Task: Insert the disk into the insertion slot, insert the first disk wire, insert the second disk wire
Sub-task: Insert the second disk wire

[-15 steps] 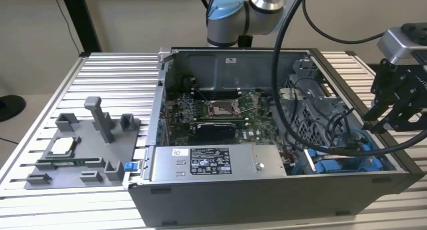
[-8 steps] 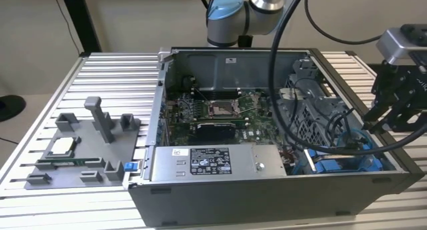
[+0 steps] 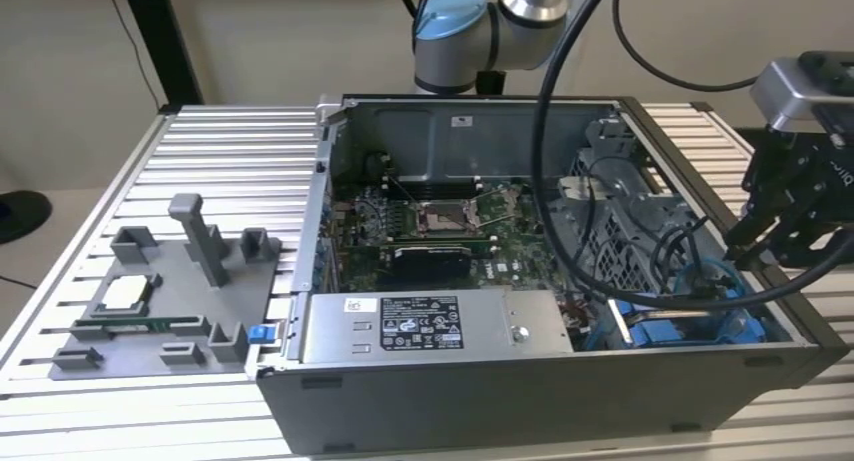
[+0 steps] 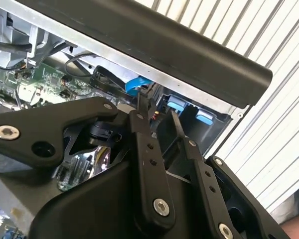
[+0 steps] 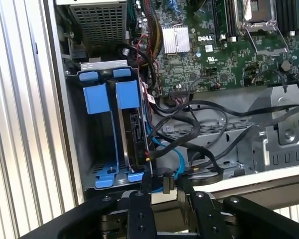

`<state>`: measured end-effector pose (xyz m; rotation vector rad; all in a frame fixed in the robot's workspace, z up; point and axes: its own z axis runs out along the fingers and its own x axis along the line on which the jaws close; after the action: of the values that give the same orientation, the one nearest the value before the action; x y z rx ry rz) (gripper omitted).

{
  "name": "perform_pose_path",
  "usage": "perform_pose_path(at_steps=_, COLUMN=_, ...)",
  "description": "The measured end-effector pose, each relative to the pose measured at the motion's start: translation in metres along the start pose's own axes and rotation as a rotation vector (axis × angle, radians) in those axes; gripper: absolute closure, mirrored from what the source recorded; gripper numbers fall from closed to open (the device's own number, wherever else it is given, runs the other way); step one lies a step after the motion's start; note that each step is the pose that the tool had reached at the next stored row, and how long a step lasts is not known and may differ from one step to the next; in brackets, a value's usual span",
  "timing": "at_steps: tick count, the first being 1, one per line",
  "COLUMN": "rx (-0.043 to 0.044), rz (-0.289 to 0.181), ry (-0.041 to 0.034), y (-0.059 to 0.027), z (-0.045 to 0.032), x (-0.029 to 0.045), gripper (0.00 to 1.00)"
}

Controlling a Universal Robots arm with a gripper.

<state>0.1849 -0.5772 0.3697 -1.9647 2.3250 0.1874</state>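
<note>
The disk stands on edge inside the insertion slot, a grey metal bay with bright blue rails in the corner of the open computer case. A thin blue wire and several black wires loop loosely right beside the disk's exposed end. My gripper hovers just above the case wall, beside that end of the bay. From the exterior view, the gripper hangs at the exterior view's right, over the case's right wall. In the second wrist view the gripper points down at the blue tabs.
A grey power-supply box lies along the case's front wall. The green motherboard fills only part of the case floor. A grey holder with upright posts sits on the ribbed table at the exterior view's left. Thick black arm cables hang over the case.
</note>
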Motion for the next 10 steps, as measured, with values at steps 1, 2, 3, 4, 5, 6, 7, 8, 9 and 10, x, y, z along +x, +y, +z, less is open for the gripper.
perform_pose_path(at_steps=1, rx=0.0008, rz=0.007, ry=-0.0015, y=0.0, z=0.0003, x=0.0001, gripper=0.0)
perform_pose_path(at_steps=2, rx=0.0018, rz=0.015, ry=-0.0036, y=0.0, z=0.0007, x=0.0002, gripper=0.0)
perform_pose_path(at_steps=3, rx=0.0028, rz=0.024, ry=-0.0057, y=0.0, z=0.0012, x=0.0002, gripper=0.0)
perform_pose_path(at_steps=4, rx=0.004, rz=0.034, ry=-0.008, y=0.0, z=0.0017, x=0.0003, gripper=0.0)
perform_pose_path(at_steps=5, rx=0.0051, rz=0.044, ry=-0.0101, y=-0.0001, z=0.0022, x=0.0004, gripper=0.0)
perform_pose_path(at_steps=6, rx=0.0063, rz=0.053, ry=-0.0124, y=-0.0001, z=0.0028, x=0.0005, gripper=0.0)
perform_pose_path(at_steps=7, rx=0.0073, rz=0.063, ry=-0.0151, y=-0.0001, z=0.0034, x=0.0006, gripper=1.0)
perform_pose_path(at_steps=8, rx=0.008, rz=0.071, ry=-0.018, y=-0.0001, z=0.0038, x=0.0006, gripper=1.0)
perform_pose_path(at_steps=9, rx=0.0087, rz=0.078, ry=-0.0208, y=-0.0001, z=0.0041, x=0.0007, gripper=1.0)
perform_pose_path(at_steps=10, rx=0.0093, rz=0.085, ry=-0.0238, y=-0.0001, z=0.0043, x=0.0007, gripper=1.0)
